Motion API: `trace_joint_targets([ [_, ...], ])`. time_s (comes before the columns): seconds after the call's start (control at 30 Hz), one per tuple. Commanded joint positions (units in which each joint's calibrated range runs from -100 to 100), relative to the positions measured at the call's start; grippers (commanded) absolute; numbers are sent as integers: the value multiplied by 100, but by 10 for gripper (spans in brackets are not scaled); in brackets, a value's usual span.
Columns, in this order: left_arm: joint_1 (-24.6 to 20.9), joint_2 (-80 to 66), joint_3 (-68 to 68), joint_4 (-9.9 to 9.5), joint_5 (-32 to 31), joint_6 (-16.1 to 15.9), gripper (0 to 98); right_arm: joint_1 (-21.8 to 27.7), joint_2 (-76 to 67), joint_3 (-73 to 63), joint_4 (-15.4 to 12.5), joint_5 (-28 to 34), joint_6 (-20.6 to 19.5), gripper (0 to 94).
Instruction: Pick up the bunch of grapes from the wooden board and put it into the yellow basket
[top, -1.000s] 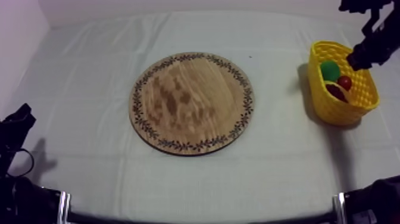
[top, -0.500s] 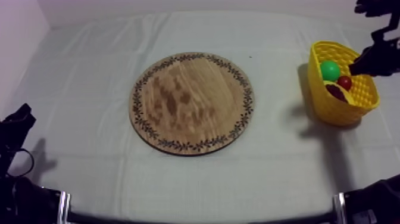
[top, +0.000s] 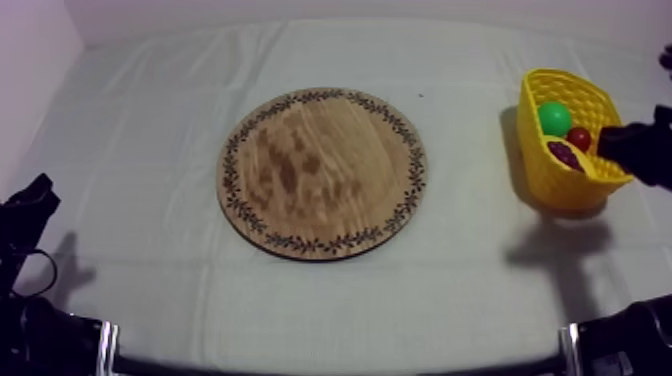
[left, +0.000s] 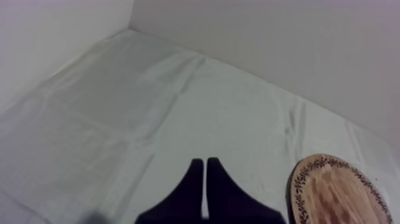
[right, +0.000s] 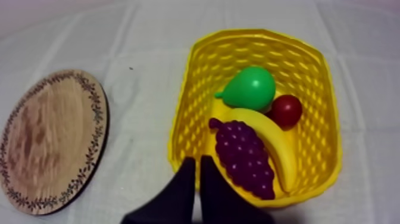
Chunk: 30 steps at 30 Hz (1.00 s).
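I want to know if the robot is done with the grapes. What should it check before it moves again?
1. Bunch of grapes inside the yellow basket: ok, it lies beside the banana.
2. No fruit left on the wooden board: ok.
3. Right gripper is empty: ok, its fingers lie together on nothing, by the basket's rim.
4. Left gripper out of the way: ok, shut, over the cloth beside the board.
5. Pear and small red fruit in the basket: ok.
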<state>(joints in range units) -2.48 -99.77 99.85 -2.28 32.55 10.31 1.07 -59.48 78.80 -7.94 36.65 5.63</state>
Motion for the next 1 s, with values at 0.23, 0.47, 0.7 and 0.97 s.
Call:
trace_joint_targets([
  [0.23, -1, 3, 4, 1, 3, -2, 0, 69, -2328, 1634, -754, 49, 997, 2],
  [0.47, -1, 3, 4, 1, 3, -3, 0, -79, -3151, 1811, 141, 516, -156, 4],
  [0.7, -1, 3, 4, 1, 3, 0, 0, -208, -3563, 2051, 600, 117, 766, 4],
  [0.97, -1, 3, 4, 1, 3, -3, 0, -266, -3616, 2074, 647, 94, 704, 4],
])
